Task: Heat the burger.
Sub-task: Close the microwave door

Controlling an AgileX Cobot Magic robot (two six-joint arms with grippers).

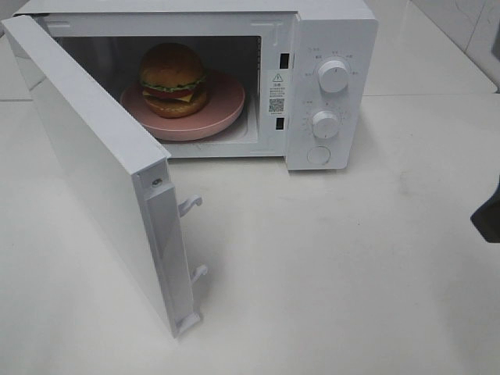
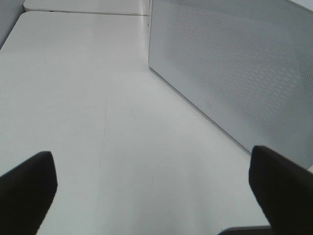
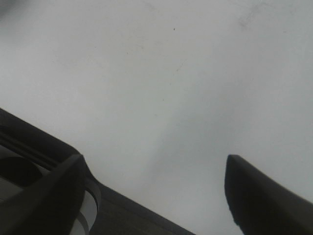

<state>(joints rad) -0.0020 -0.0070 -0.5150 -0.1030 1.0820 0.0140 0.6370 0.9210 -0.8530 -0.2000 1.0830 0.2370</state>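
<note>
The burger (image 1: 173, 78) sits on a pink plate (image 1: 228, 109) inside the microwave (image 1: 332, 39), whose open door (image 1: 94, 172) juts out with its outer face near the released left pincer (image 2: 150, 155), while the released right pincer (image 3: 155, 159) hangs well apart over the tabletop (image 1: 351, 273).

Item: burger (image 1: 173, 78), one piece. You are looking at a tall, round stack. The domed top bun is glossy golden-brown. Below it come a green lettuce frill, a red tomato layer, yellow cheese showing at the front edge, and the lower bun. It is whole and standing upright. You will find it resting on the plate (image 1: 226, 109), left of the plate's middle, inside the microwave (image 1: 332, 31) cavity. The door (image 1: 94, 172) is swung wide open, so you see it plainly in the high view.
</note>
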